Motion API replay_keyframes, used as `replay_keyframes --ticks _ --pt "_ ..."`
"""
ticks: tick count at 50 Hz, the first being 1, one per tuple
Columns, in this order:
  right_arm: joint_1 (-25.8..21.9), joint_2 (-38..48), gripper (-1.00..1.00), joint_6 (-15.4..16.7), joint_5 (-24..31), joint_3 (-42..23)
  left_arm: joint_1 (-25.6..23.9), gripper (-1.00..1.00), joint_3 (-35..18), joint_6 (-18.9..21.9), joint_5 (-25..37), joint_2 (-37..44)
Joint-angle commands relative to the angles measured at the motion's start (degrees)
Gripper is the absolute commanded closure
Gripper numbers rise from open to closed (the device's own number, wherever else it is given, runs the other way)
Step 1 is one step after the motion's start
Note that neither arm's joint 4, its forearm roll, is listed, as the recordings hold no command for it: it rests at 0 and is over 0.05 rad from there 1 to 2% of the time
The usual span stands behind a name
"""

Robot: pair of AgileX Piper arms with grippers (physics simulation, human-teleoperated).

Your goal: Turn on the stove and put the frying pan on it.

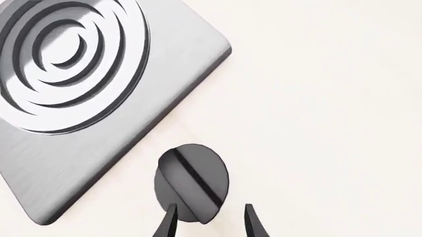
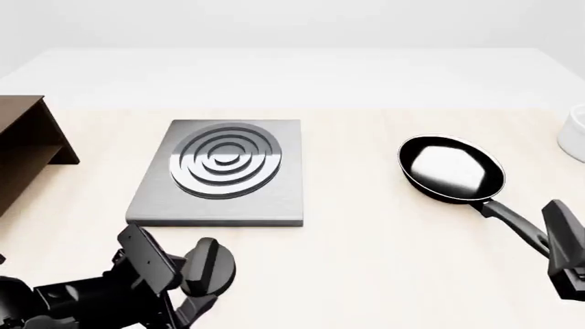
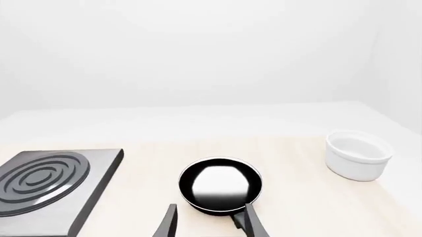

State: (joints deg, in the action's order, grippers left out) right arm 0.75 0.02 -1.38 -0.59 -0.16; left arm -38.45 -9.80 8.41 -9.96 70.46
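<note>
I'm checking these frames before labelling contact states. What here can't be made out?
- Left gripper: whether its fingertips touch the knob; the left wrist view shows them right by it but leaves contact unclear, and in the front view the arm covers it.
- Right gripper: whether it is around the frying pan handle; the right wrist view's edge cuts off the handle.
- White bowl: mostly cropped in the front view.
- Brown shelf: cut off at that view's left edge.

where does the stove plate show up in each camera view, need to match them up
Front view: the stove plate lies left of centre on the table, beyond the knob.
Left wrist view: it fills the upper left corner, cut off by the picture's edge, with the knob close beside it.
Right wrist view: it sits at the lower left edge, partly cut off.
Shared landmark: the ring burner on the plate shows in all three.
</note>
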Motion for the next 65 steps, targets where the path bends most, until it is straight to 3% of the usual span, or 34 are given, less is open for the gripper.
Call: replay_keyframes --ticks 1,29,30,60,65 --pt "-0.03 0.01 -1.00 0.21 0.05 0.00 0.02 -1.00 0.66 0.48 -5.19 5.24" --pt "0.08 0.01 -1.00 0.01 -0.07 0.00 -4.25 -1.00 0.43 -1.25 -8.63 10.44" --pt "0.14 0.01 -1.00 -0.15 -0.06 -0.02 -8.38 -1.00 -1.56 -3.04 -6.61 10.32" --pt "0.17 0.00 -1.00 -0.36 -0.12 -0.01 -11.05 -1.00 -4.39 -3.35 0.48 4.37" --pt "0.19 0.00 -1.00 -0.47 -0.11 0.01 -11.40 -1.00 -5.39 -2.91 6.13 -2.07"
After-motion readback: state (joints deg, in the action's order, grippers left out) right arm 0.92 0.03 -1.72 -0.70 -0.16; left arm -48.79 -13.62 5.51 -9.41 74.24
